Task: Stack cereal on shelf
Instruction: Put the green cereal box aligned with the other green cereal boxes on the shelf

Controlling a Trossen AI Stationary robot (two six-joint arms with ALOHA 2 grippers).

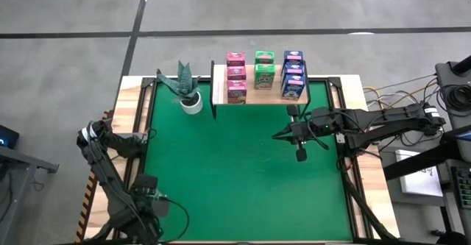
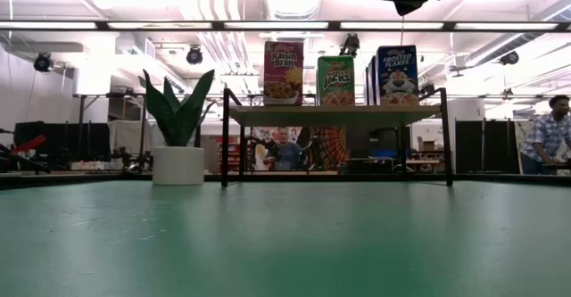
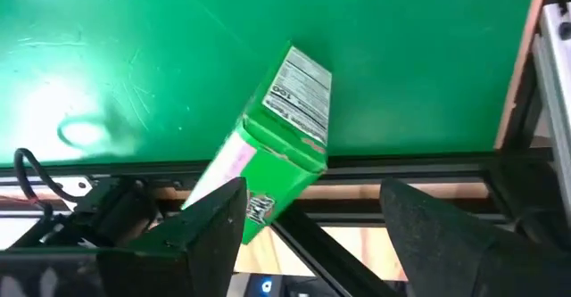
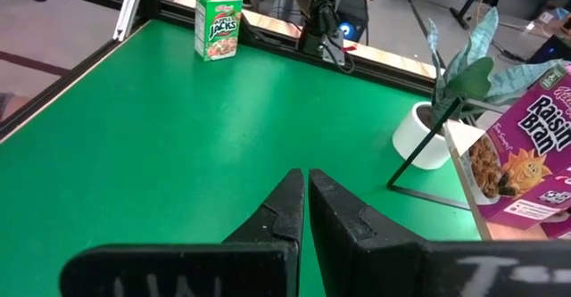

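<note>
Closed right gripper (image 4: 306,210) hovers over open mat (image 4: 161,136); left gripper (image 3: 312,221) open beside green carton (image 3: 277,154) at mat's edge

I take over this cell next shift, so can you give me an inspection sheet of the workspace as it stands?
Surface: green mat, lightly scuffed.
Job's things: shelf holds three pink boxes, two green boxes and three blue boxes; a lone green box stands at the mat's edge.
Clutter: potted plant beside the shelf.
Grippers: left gripper, fingers open, close to the lone green box; right gripper, fingers shut, over the mat.
Cables: loose cables off the table's right side.
Surroundings: a person at right, another person behind the shelf.
</note>
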